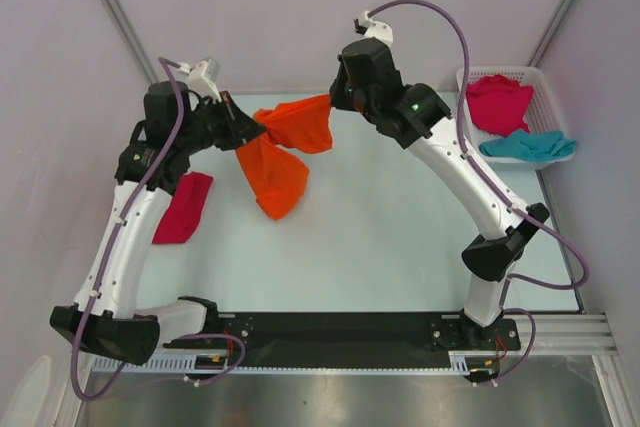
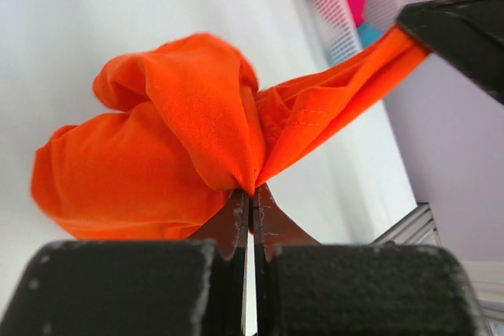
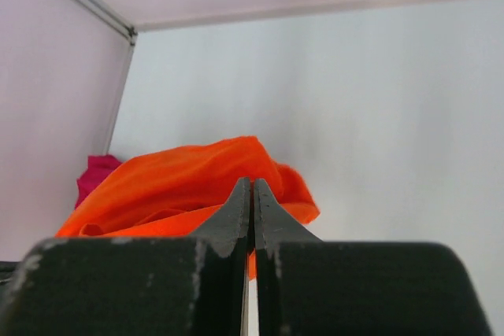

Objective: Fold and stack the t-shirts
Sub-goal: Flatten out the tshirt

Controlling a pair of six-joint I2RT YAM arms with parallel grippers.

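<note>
Pinching an edge of the orange shirt [image 1: 285,152], the left fingers [image 2: 230,222] and right fingers [image 3: 236,206] are each closed tight on cloth; the shirt hangs bunched between them over the far worktop [image 1: 400,237]. Risk: pulled apart, a thin pinch could slip, dropping one edge and leaving the shirt crumpled, not flat.

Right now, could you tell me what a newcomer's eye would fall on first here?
The orange t-shirt hangs bunched at centre, pinched between the left claw and the right claw. A magenta t-shirt lies at the left; the white basket at far right holds a second magenta t-shirt and a teal t-shirt.
</note>
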